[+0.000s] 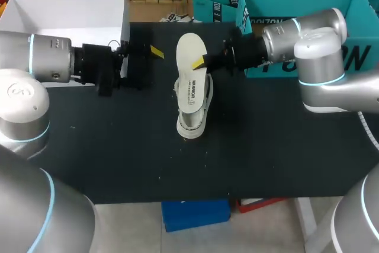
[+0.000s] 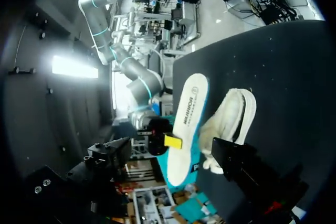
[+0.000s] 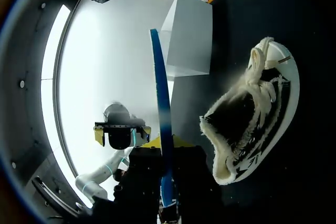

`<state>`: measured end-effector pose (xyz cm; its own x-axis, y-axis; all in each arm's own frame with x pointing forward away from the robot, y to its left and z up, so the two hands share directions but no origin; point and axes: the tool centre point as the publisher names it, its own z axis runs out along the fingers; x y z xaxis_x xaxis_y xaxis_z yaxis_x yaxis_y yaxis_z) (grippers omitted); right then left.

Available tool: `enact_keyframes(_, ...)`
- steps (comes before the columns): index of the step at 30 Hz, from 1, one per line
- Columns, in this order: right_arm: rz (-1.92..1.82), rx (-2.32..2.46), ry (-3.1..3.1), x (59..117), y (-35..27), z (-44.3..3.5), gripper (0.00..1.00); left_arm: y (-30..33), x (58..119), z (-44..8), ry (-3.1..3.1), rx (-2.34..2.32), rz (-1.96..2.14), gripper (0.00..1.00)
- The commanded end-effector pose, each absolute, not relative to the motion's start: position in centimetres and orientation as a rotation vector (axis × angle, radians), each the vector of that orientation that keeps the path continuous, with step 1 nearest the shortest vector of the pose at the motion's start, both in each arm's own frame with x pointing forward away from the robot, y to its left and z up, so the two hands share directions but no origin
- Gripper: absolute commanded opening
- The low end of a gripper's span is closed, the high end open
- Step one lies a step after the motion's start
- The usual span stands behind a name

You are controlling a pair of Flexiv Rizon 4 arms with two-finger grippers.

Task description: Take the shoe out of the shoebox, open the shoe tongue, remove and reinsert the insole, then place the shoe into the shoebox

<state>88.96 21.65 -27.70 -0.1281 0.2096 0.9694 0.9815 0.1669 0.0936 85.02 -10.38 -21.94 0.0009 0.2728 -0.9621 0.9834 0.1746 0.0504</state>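
My right gripper [image 1: 202,62] is closed on the insole [image 1: 190,78]. It pinches the long edge near the middle, and the insole hangs just above the shoe [image 1: 195,114], with its printed face turned up in the head view. In the right wrist view I see the insole edge-on between the fingers, a thin blue line. I judge it is light and bendable, so with this one-side pinch the free ends may sag or twist when I move. A grip nearer to the heel end would probably let me guide the toe end into the shoe first.

The shoe lies on the black table [image 1: 118,146] near its middle, well apart from the white shoebox [image 1: 125,22]. Its opening is wide and the lining looks fluffy. It seems soft and light — it could slide or tip when the insole pushes in.

My left gripper [image 1: 153,54] is open and holds nothing, beside the shoebox. I think it should hold the shoe at the firmer heel rim — not at the soft tongue.
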Motion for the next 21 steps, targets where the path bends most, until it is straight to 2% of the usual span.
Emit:
enact_keyframes(1,-1.061,-1.195,-1.524,89.0,21.8,-27.8,0.0,-11.2,85.4,-23.3,1.378,1.195,-0.944,1.0)
enact_keyframes(18,-1.061,-1.195,-1.524,89.0,21.8,-27.8,0.0,-14.2,88.7,-25.9,1.344,1.157,-0.932,1.0)
enact_keyframes(21,-1.061,-1.195,-1.524,89.0,21.8,-27.8,0.0,-14.9,89.1,-26.2,1.347,1.147,-0.931,0.92)
